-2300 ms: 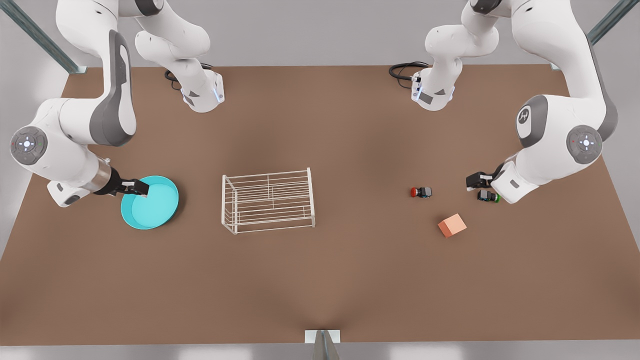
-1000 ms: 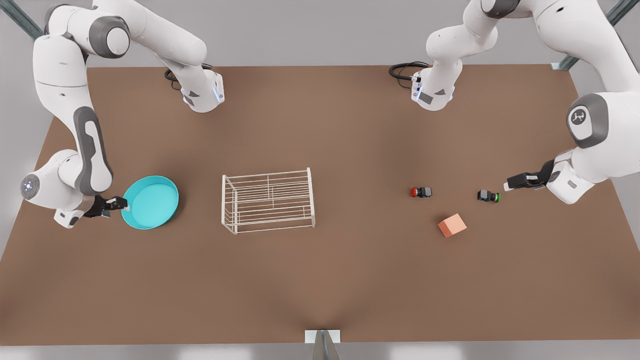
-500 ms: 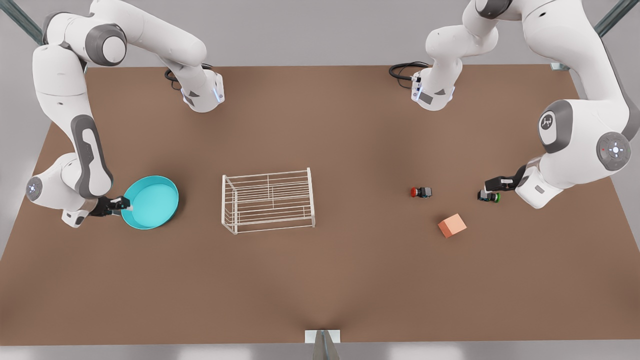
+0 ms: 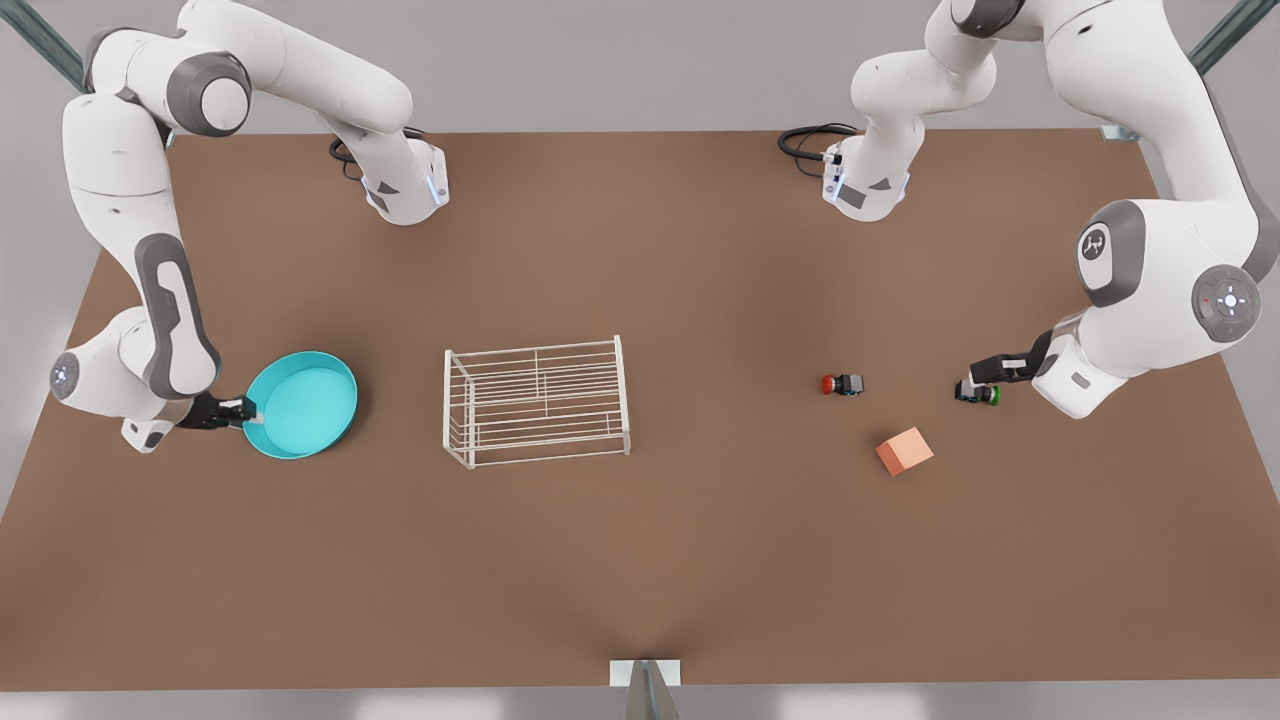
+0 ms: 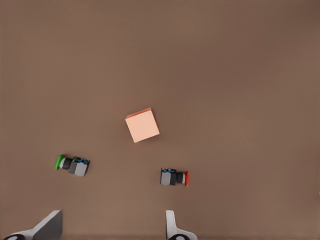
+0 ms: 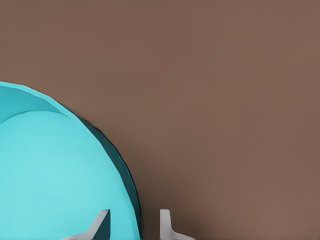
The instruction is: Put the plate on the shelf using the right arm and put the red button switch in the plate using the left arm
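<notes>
Right tool (image 4: 247,410) fingers astride the plate (image 4: 305,405) rim, not clamped, left tool (image 4: 985,372) wide open above green switch (image 4: 977,393), holding nothing

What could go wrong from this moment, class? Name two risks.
1. The left gripper, open, hovers over the green-capped switch, not the red button switch; it may pick the wrong one.
2. The right gripper straddles just the rim of the plate; so thin a hold could let it tilt or slip on the way to the shelf.
</notes>
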